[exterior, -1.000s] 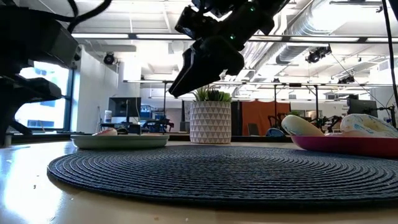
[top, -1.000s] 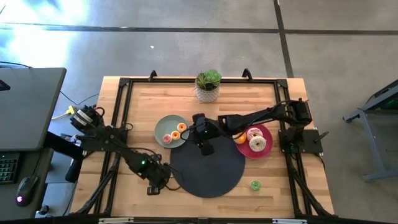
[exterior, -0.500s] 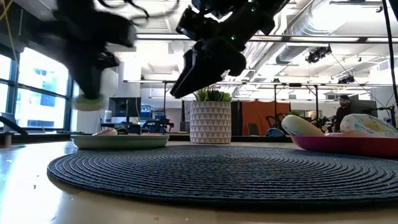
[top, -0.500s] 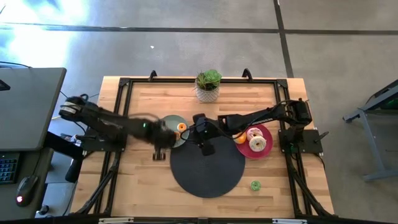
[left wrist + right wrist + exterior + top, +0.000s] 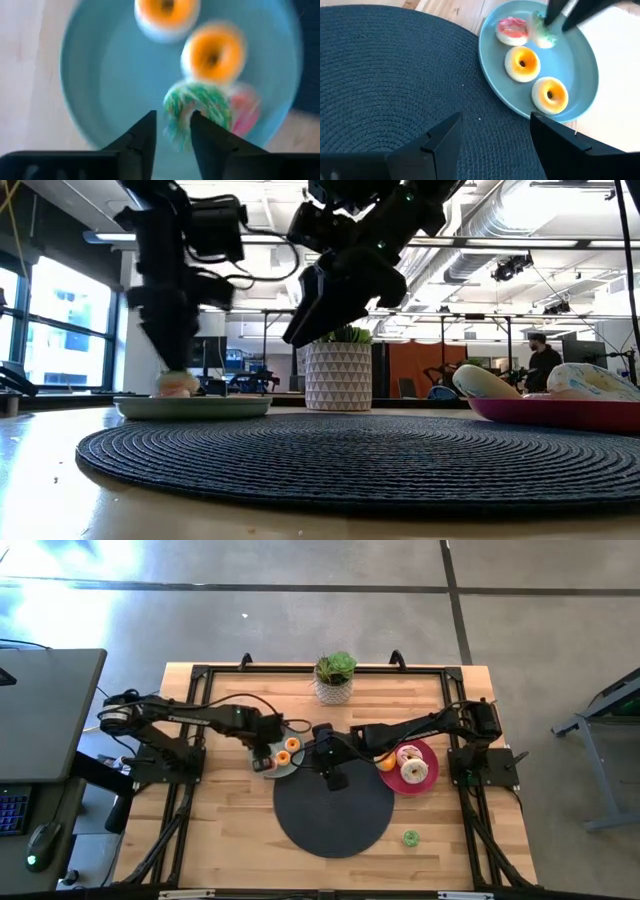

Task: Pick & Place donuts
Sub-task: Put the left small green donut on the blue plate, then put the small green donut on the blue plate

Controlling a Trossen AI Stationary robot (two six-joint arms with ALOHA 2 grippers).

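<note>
My left gripper is low over the grey-green plate and is shut on a green-frosted donut. The donut also shows in the right wrist view. On the plate lie two orange donuts and a pink one. My right gripper hangs open and empty above the far edge of the black round mat. The red plate carries pink and white donuts and an orange one. A green donut lies on the table. My left gripper pinches one side of the green donut's ring between its two fingers. The fingers come from above and point down at the plate. The donut sits right beside the pink donut; whether it rests on the plate I cannot tell, because of blur.
A potted plant in a white pot stands at the table's far edge. The black mat covers the table's middle and near part. Bare wood lies at the near left and near right. A person shows far off in the room.
My left gripper has swept from the table's near left, beside the mat, toward the far edge. It has come down over the grey-green plate with the green donut in its fingers. My right arm has kept almost still.
</note>
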